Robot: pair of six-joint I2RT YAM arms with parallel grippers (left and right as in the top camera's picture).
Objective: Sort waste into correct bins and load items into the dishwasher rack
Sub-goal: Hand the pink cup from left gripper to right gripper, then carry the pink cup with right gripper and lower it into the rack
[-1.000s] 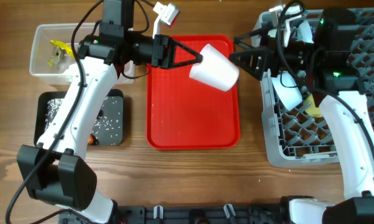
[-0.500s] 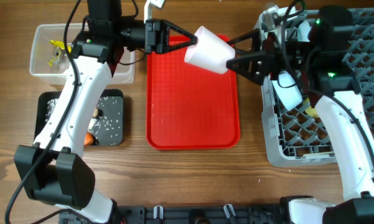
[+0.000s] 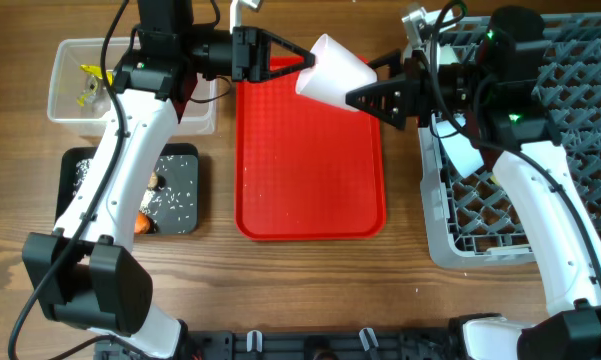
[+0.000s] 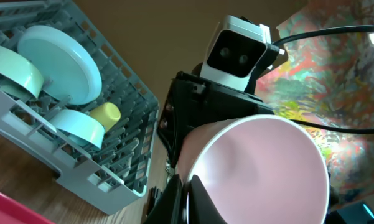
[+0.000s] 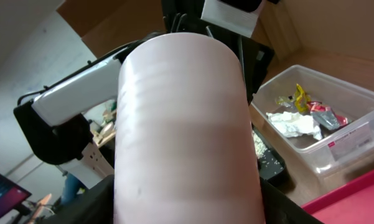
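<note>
The pink cup (image 3: 335,72) has lifted a little and drifted toward the far edge of the red tray (image 3: 310,190) over the last second, and the right gripper (image 3: 362,82), which hung clear of it a moment ago, has closed the gap. Its jaws now straddle the cup's body, though I cannot tell whether they press yet. The left gripper (image 3: 308,62) is pinched on the rim, one finger inside. To me this looks like a mid-air handover, so the cup can join the yellow cup (image 4: 104,113) in the dishwasher rack (image 3: 580,70). Letting go too early would drop it.
</note>
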